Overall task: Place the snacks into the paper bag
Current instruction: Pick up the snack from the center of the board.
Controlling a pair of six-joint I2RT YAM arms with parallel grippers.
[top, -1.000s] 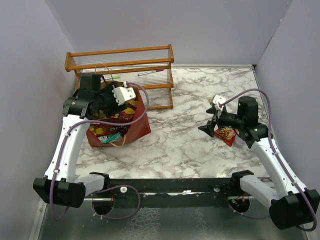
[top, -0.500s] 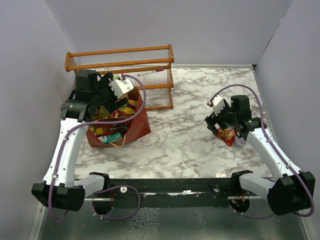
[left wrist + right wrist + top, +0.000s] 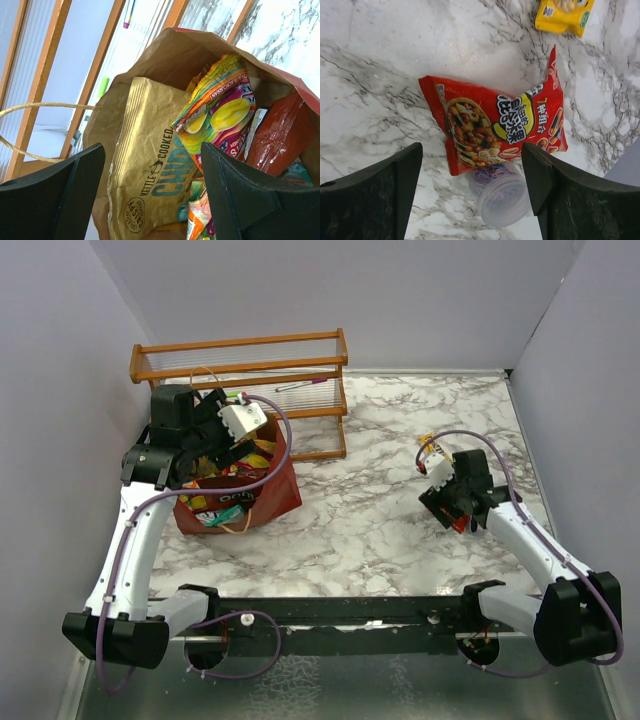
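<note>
At the table's [image 3: 370, 500] 9 o'clock side, the paper bag [image 3: 270, 495] is standing open in front of the wooden rack [image 3: 240, 345]. The left gripper [image 3: 152, 155] is hovering over its mouth, jaws spread wide and gripping nothing. Inside the bag, a tan kettle-chip bag [image 3: 145, 165] is leaning at 9 o'clock, with a multicoloured packet [image 3: 220, 110] and a red-brown packet [image 3: 277, 130] lying beside it. Over at 3 o'clock, the right gripper [image 3: 471, 150] is hanging above a red snack packet [image 3: 495, 125] (flat on the marble), jaws wide and empty. A translucent purple cup [image 3: 502, 200] is touching that packet at its 4 o'clock, and a yellow packet [image 3: 563, 14] is lying at its 11 o'clock.
</note>
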